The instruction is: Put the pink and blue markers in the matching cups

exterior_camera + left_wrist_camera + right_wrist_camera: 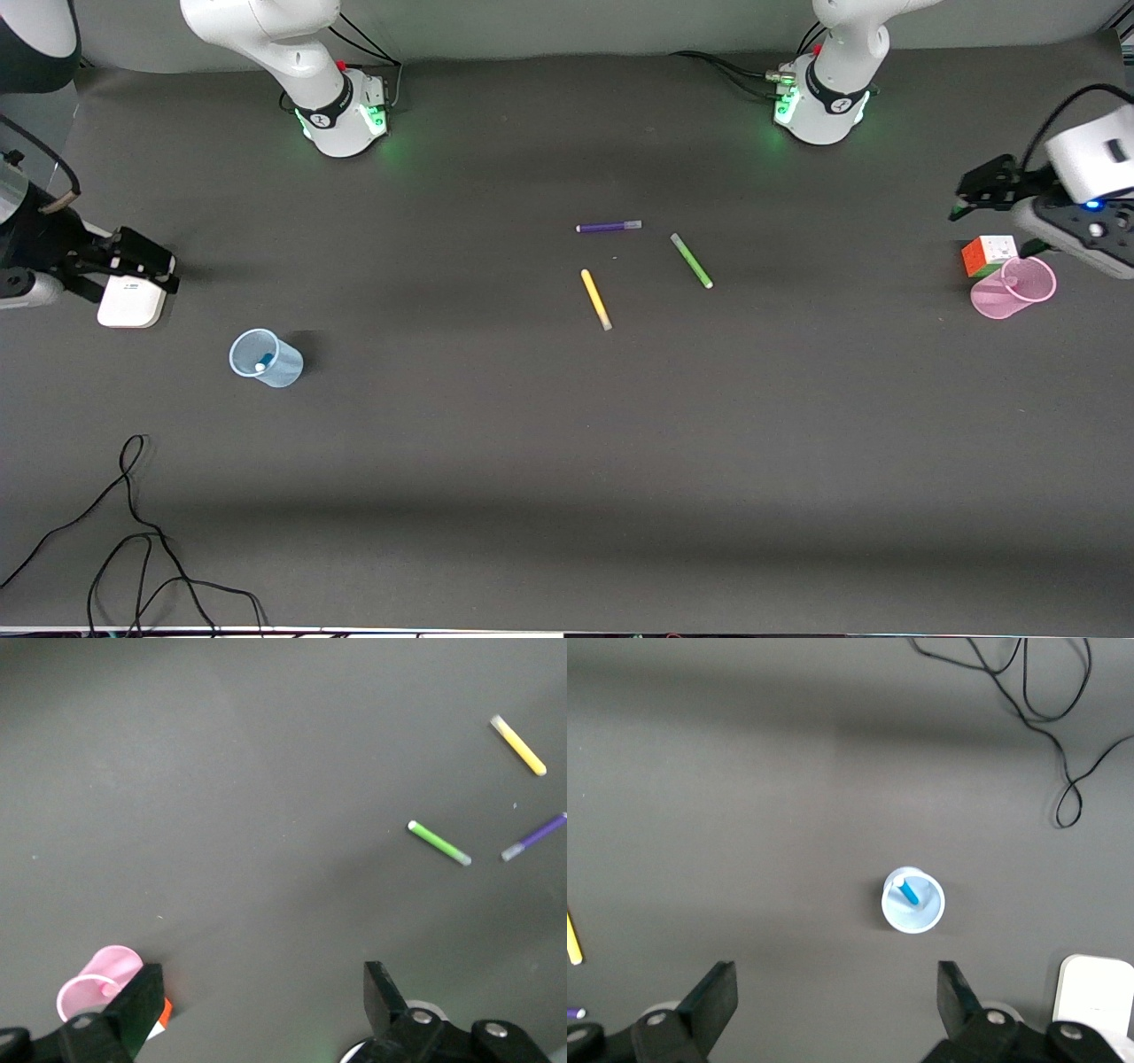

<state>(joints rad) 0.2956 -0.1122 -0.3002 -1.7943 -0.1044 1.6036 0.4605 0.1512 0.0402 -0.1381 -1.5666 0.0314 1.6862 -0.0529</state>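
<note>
- The left end effector (257, 1010) hangs with its two black fingers spread wide and nothing between them, up over the left arm's end of the dark grey worktop (567, 461), high above the small translucent pink plastic cup (1014, 288).
- That pink cup stands upright beside the multicoloured puzzle cube (989, 254), the two touching or nearly so; the cube lies farther from the front camera.
- A slim pink stick leans inside the pink cup (96, 981); it reads as the pink marker (1010, 283), though its details are too small to make out.
- The right end effector (837, 997) is likewise spread and empty, held over the right arm's end of the worktop, above a flat white rounded block (131, 301).
- Nearer to the front camera than that block stands the small translucent pale blue plastic cup (265, 357), upright, with the bright blue marker with a white tip (905, 889) leaning inside it.
- Near the middle of the worktop lie three loose pens, well apart from both cups: a purple pen (609, 227) farthest from the camera, a green pen (691, 260) and a yellow pen (595, 299).
- A thin black cable (133, 532) loops along the worktop's near edge at the right arm's end.
</note>
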